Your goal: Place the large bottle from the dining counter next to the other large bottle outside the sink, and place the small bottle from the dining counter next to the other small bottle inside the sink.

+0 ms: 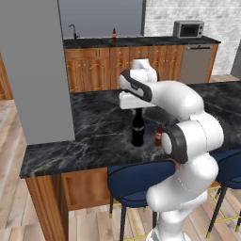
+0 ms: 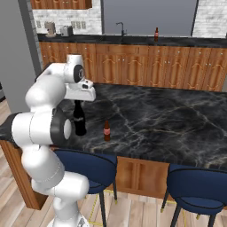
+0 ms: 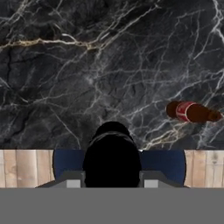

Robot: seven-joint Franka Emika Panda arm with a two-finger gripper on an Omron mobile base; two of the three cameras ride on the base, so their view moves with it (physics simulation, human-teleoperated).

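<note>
i see my claw [image 1: 137, 109] clamped on the neck of the tall black cola-shaped bottle with a pale label band [image 1: 137, 129], which hangs upright above the black gold-veined marble surface [image 1: 94, 127] near its front edge. the small slim brown red-labelled bottle [image 1: 159, 135] stands just beside it.

The large bottle [image 3: 112, 157] is seen from above, its round black top between the gripper [image 3: 112, 183] pads at the near edge. Right of it, apart, stands the small bottle [image 3: 192, 112] (red label showing) on the dining counter [image 3: 87, 65]. A blue stool seat [image 3: 162, 164] and wooden floor [image 3: 26, 168] lie below the counter edge.
</note>
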